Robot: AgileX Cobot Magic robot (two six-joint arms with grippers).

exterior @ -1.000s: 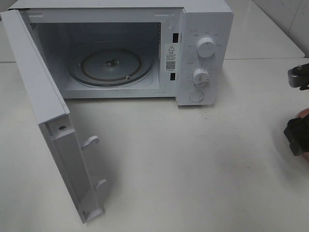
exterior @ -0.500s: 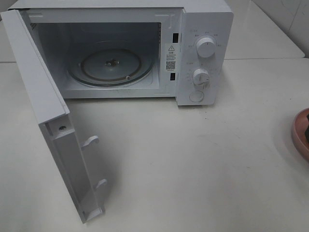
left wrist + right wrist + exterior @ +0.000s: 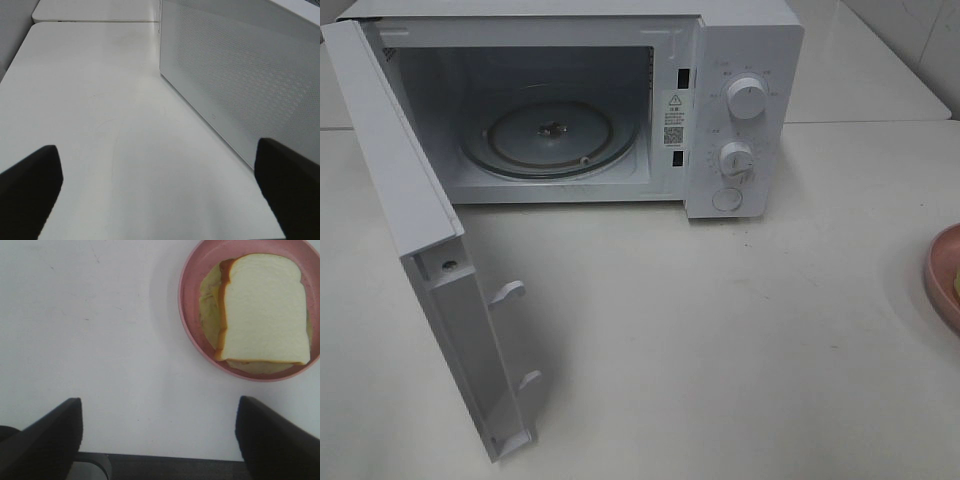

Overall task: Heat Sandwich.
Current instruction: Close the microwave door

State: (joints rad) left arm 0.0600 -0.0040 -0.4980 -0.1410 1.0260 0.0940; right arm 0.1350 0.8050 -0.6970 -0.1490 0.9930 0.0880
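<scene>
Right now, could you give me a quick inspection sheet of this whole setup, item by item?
Surface: white table, a few faint marks, otherwise bare where visible.
Job's things: sandwich lies on the pink plate at the right edge of the high view; microwave stands with its door swung open; glass turntable holds nothing.
Clutter: nothing seen.
End effectors: left end effector open, holding nothing, beside the microwave door; right end effector open, holding nothing, with the plate ahead of it.
Cables: nothing seen.
Surroundings: a second white tabletop behind; tiled wall at the far right corner.
</scene>
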